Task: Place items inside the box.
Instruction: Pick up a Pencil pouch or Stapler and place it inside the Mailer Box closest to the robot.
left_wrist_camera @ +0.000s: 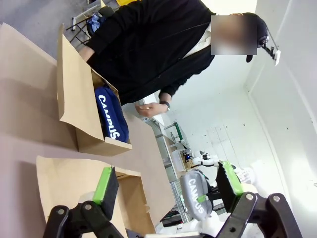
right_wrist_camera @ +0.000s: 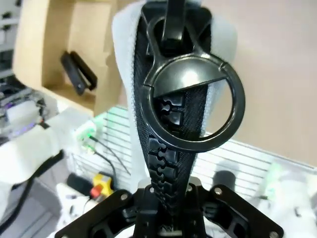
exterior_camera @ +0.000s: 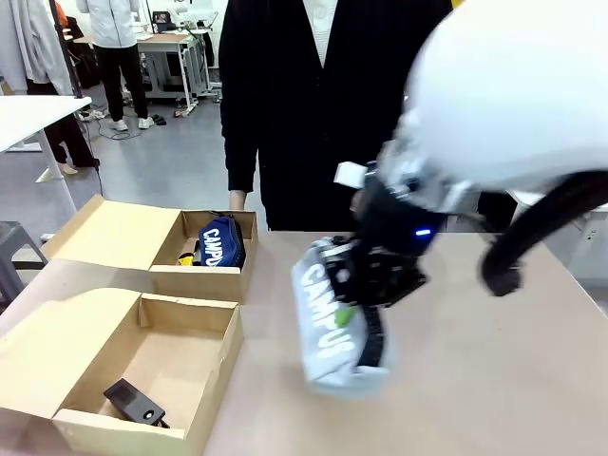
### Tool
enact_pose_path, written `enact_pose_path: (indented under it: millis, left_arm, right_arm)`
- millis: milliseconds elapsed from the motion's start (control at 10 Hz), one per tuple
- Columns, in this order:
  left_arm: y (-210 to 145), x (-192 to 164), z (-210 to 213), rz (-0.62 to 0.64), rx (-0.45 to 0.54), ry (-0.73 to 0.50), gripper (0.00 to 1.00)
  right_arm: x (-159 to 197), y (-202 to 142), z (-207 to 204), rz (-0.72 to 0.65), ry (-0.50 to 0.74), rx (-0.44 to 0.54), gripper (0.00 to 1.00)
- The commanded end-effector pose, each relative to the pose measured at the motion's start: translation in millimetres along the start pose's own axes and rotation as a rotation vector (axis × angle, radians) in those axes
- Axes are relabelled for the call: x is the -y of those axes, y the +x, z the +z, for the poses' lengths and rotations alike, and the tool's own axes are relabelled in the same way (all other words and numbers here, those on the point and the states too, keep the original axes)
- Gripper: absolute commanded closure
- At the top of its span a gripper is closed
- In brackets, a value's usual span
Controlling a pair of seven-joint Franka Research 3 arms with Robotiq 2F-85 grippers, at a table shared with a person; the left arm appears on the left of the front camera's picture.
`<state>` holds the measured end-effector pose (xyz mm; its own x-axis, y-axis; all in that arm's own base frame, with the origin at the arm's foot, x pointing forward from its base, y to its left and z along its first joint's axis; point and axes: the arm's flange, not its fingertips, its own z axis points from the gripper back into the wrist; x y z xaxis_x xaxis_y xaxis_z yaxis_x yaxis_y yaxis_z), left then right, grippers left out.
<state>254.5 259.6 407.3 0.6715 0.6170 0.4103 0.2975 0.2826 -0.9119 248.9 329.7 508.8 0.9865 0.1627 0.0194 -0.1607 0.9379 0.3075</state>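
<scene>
Beige flat-topped table (exterior_camera: 494,380), shared with a person in a dark jacket (exterior_camera: 285,85) standing at its far side; the bulky white right arm (exterior_camera: 513,85) reaches in over the middle. Two open brown cardboard boxes sit at the robot's left: the far cardboard box (exterior_camera: 195,280) holds a navy zip pouch with white lettering (exterior_camera: 220,242), and the near cardboard box (exterior_camera: 220,366) holds a small black stapler (exterior_camera: 135,403) on a floor otherwise largely bare. The right gripper (exterior_camera: 356,306) is clamped across the middle of the grey zip pouch with white "CAMPUS" lettering (exterior_camera: 323,323), which hangs with its long axis steeply tilted, its lower end close to the tabletop; whether it touches cannot be told. Governing relation: both boxes lie to the robot's left of the held pouch, well apart from it, the near one closer to the robot. The right wrist view looks along the pouch's black zip and its round black ring pull (right_wrist_camera: 193,104), with the stapler beyond at upper left. The left gripper (left_wrist_camera: 167,182), jaws spread wide and holding nothing, points level toward the boxes from the side; the placing move is judged to be a leftward carry by the right arm, the pouch's length turned to suit the chosen box
</scene>
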Motion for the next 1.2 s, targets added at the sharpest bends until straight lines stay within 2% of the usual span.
enact_pose_path:
  millis: [0,100,300,400,600,800,900,1000,1100]
  left_arm:
    - [0,1,-1,-0.017,0.018,-0.019,0.00]
    - [0,1,-1,-0.017,0.018,-0.019,0.00]
    - [0,1,-1,-0.017,0.018,-0.019,0.00]
    - [0,1,-1,-0.017,0.018,-0.019,0.00]
    - [0,1,-1,-0.017,0.018,-0.019,0.00]
    - [0,1,-1,-0.017,0.018,-0.019,0.00]
    - [0,1,-1,-0.017,0.018,-0.019,0.00]
    - [0,1,-1,-0.017,0.018,-0.019,0.00]
    - [0,1,-1,-0.017,0.018,-0.019,0.00]
  right_arm:
    - [10,32,9,-0.050,-0.055,0.006,0.94]
    - [39,24,29,-0.117,-0.018,0.043,0.94]
    - [130,-6,69,-0.285,0.100,0.103,0.94]
    - [186,-27,76,-0.429,0.178,0.089,0.94]
    - [248,-63,72,-0.560,0.252,0.077,0.94]
    - [279,-90,65,-0.627,0.230,0.070,0.94]
    - [281,-92,62,-0.608,0.244,0.091,0.94]
    - [268,-55,111,-0.602,0.252,0.058,0.94]
    - [268,-55,111,-0.602,0.252,0.058,0.94]
